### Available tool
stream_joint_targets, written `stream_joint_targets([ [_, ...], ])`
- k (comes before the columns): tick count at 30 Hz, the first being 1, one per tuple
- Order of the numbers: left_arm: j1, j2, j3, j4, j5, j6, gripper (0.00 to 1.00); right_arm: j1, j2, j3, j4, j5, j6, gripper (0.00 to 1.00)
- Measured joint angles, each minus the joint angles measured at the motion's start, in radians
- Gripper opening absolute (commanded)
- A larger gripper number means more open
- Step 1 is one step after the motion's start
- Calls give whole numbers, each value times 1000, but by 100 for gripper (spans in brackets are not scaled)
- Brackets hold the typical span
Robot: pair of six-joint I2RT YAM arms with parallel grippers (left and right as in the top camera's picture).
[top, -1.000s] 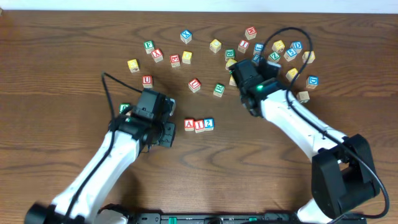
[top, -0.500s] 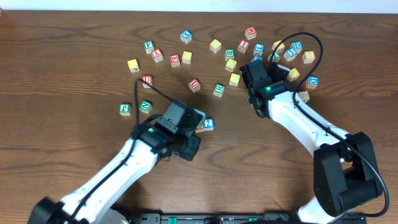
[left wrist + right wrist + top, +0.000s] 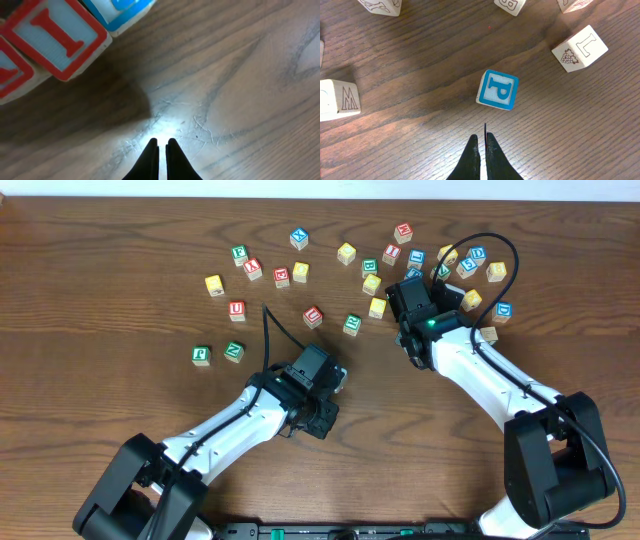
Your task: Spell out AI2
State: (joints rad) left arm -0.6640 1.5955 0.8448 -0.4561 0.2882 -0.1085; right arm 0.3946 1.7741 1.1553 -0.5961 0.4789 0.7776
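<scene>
In the left wrist view the red "I" cube [image 3: 55, 37] lies at the upper left. An edge of another red cube [image 3: 10, 75] touches it on the left, its letter cut off. A blue cube's corner [image 3: 120, 10] touches it at the top, its character also cut off. My left gripper [image 3: 162, 142] is shut and empty, low over bare wood just apart from these cubes. In the overhead view the left gripper [image 3: 320, 395] covers the row. My right gripper [image 3: 482, 137] is shut and empty, just short of a blue "P" cube [image 3: 498, 90]; overhead it [image 3: 412, 290] sits among the far cubes.
Several loose cubes lie scattered across the far half of the table: green ones [image 3: 201, 355] at the left, a yellow one [image 3: 213, 284], a red one [image 3: 313, 316], and a cluster at the back right [image 3: 470, 265]. Plain wooden "L" [image 3: 580, 48] and "M" [image 3: 340, 100] cubes flank the right gripper.
My left arm has swung right, from beside the three-cube row to over it, hiding the row overhead. The right arm shifted slightly right, then stayed still.
</scene>
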Motion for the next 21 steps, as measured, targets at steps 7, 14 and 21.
stream_joint_targets([
  [7,0,0,0,39,-56,-1,7,0,0,0,2,0,0,1],
  [14,0,0,1,69,-120,-23,7,0,0,0,2,0,0,1],
  [21,0,26,1,81,-138,-26,7,0,0,0,2,0,0,1],
])
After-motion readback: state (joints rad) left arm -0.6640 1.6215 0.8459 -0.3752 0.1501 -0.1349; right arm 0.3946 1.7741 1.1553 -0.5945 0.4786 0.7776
